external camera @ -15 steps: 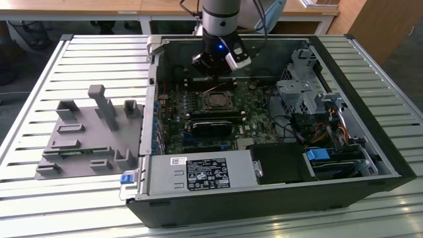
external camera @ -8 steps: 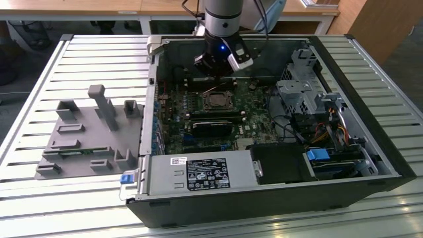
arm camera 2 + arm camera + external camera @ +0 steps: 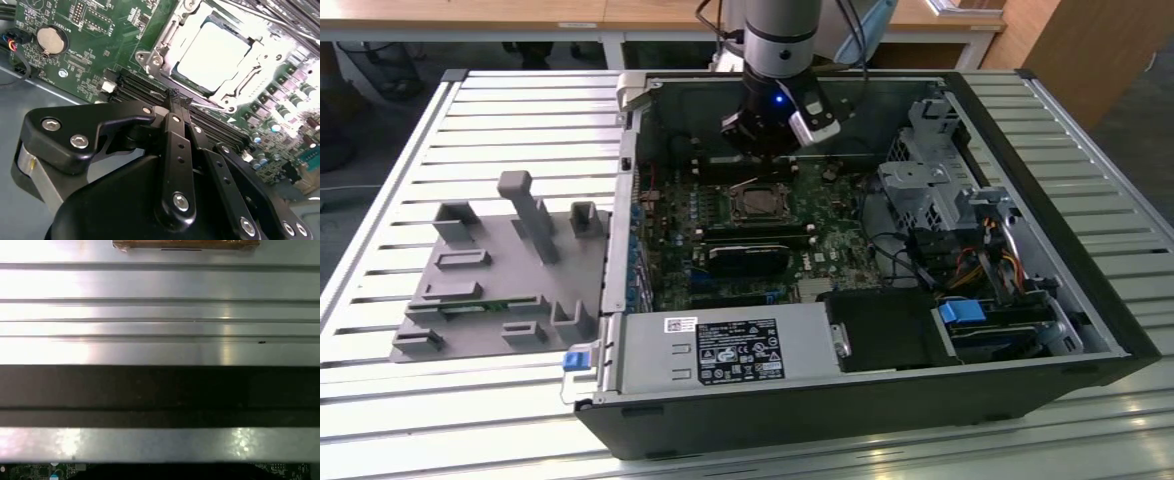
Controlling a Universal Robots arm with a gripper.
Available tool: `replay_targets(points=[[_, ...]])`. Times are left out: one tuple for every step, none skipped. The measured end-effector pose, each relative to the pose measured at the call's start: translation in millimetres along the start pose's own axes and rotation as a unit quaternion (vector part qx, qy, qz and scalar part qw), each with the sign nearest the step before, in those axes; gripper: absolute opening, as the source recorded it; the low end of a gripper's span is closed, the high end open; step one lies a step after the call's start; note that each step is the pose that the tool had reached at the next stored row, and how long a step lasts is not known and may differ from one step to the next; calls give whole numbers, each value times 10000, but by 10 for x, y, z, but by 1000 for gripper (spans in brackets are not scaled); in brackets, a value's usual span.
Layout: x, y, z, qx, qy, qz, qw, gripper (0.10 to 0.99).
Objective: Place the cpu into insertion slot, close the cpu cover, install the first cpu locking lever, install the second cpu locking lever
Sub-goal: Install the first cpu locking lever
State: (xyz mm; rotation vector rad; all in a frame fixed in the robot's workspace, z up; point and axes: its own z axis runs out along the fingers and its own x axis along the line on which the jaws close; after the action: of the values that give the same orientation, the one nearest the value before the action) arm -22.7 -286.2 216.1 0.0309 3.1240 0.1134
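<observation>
- Gripper (image 3: 179, 102): in the second wrist view the two black fingers (image 3: 176, 145) run side by side and meet at the tips with no visible gap, so the claw reads as narrow and closed on nothing. The pinched tips form a single slim probe, which in my judgement suits pressing or hooking thin wire parts rather than carrying a chip.
- Tip position: the tips stand just beside the socket's near edge, over the long black memory slots (image 3: 135, 87). Whether they touch the board or a lever cannot be told.
- The cpu (image 3: 212, 55): it lies flat in the insertion slot (image 3: 165, 42), pale face up, so placement appears done.
- The cpu cover (image 3: 245, 77): a silvery frame surrounds the chip's face. Glare washes out this area, so whether the frame is fully down, and where the locking levers lie, is hard to make out.
- Exterior view: the gripper (image 3: 767, 150) hangs inside the open computer case (image 3: 854, 420), just behind the socket (image 3: 757, 203) on the green motherboard (image 3: 720, 290). The case lies on its side so the board faces upward for a vertical approach.
- Coin cell (image 3: 51, 40): it sits on the board well apart from the socket.
- Grey fixture tray (image 3: 494, 290): it rests on the slatted table (image 3: 400, 420) at the exterior view's left, apart from the case.
- First wrist view: slatted metal (image 3: 160, 285) and a dark band appear, with a sliver of board at one edge.
</observation>
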Motion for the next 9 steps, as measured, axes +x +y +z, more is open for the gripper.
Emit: replay_targets(points=[[-7, 1, 9, 0, 0, 1, 10000, 106], [-13, 2, 19, 0, 0, 1, 10000, 106], [-20, 3, 28, 0, 0, 1, 10000, 106], [-30, 4, 38, 0, 0, 1, 10000, 106], [-39, 5, 47, 0, 0, 2, 10000, 106], [-49, 6, 57, -1, 0, 1, 10000, 106], [-59, 7, 69, 0, 0, 1, 10000, 106], [-66, 8, 80, 0, 0, 1, 10000, 106], [-70, 7, 91, 0, 0, 1, 10000, 106]])
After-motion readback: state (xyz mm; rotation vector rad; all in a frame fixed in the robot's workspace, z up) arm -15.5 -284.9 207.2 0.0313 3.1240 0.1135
